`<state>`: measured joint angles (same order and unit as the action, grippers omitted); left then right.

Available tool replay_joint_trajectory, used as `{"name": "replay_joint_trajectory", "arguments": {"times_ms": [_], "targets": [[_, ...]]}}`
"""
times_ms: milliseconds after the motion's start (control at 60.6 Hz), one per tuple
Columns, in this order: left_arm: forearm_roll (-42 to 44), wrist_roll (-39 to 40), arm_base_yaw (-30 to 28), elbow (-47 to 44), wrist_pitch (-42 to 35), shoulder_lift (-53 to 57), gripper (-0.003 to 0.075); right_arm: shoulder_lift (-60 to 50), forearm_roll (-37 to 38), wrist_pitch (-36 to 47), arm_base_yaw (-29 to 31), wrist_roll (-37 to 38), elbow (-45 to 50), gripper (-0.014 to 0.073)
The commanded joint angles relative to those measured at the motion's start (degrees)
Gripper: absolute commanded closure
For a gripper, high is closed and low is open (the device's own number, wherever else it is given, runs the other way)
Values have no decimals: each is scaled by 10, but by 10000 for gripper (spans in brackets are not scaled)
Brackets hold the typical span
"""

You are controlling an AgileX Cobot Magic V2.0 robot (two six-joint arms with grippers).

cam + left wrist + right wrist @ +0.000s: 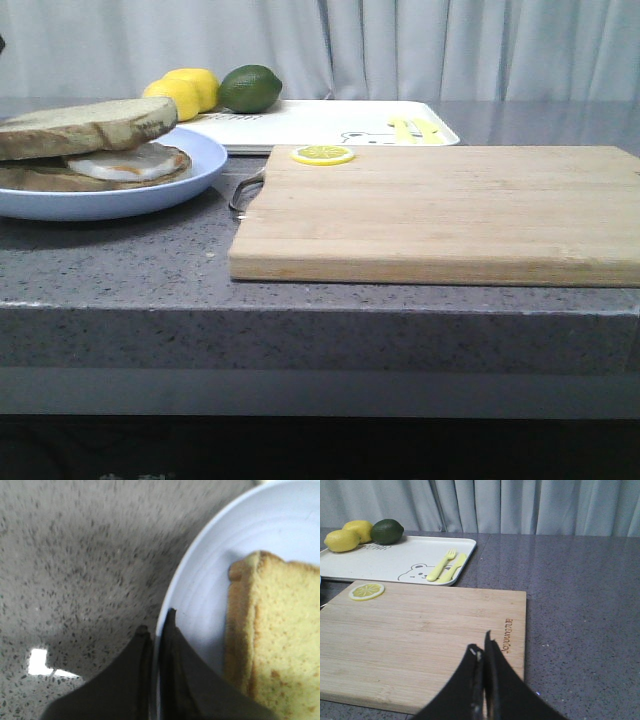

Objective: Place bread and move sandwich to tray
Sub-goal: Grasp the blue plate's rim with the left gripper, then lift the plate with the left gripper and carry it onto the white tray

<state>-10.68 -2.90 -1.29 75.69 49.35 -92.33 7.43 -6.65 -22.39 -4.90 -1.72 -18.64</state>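
Pale blue plate (190, 175) holds the egg sandwich (125, 162) topped with bread (85, 125); the left end effector (156, 630) pinches its rim. White tray (310, 125) carries lemons (185, 90), a lime (250, 88) and cutlery (415, 128). Right end effector (482, 652) is closed, empty

The countertop (120, 270) is dark grey speckled with black and pale flecks, and the cutting board (440, 215) on it is light wood with fine straight grain. The plate (190, 165) is pale blue, carrying brown-crusted bread (85, 125) with a beige-green face over a white fried egg (125, 165). The white tray (395, 560) bears a bear line drawing (415, 572), two yellow lemons (342, 540), a dark green lime (386, 531) and pale yellow cutlery (445, 566), while the lemon slice (366, 591) is yellow with a paler centre.
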Motion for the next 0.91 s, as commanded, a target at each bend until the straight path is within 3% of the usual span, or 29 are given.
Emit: {"name": "replay_joint_trajectory", "arguments": {"times_ms": [0,214,445,610,891], "targets": [[-61,-28,-5,57,6,29,739,5,4,50,3,0,-16,662],[-182,-72,-5,146,20,8,739,5,4,50,3,0,-16,662],[-227,-72,5,287,77,-95,739,5,3,50,3,0,-16,662],[-230,-62,28,437,106,-204,739,5,3,49,3,0,-16,662],[-284,21,52,739,152,-427,739,5,3,46,3,0,-16,662]]}}
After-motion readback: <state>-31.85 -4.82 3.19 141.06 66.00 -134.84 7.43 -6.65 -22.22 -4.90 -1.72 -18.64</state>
